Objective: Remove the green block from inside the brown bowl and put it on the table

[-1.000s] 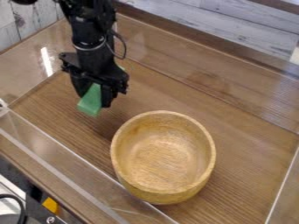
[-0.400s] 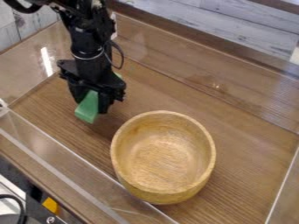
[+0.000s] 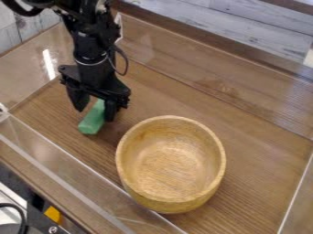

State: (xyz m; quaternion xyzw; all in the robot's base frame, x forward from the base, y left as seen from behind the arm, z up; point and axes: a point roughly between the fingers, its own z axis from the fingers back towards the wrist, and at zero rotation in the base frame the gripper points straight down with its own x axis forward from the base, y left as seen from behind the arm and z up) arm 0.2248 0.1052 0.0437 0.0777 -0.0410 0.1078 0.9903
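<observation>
Camera view: open hand (image 3: 93, 107) straddles green block (image 3: 91, 120) on table (image 3: 232, 101), brown bowl (image 3: 171, 162) near.

Green block (image 3: 91, 120) between spread jaws

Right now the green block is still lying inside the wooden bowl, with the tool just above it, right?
Not quite. The camera view shows the green block lying on the table, left of the brown bowl, which is empty. The tool is indeed just above it.
</observation>
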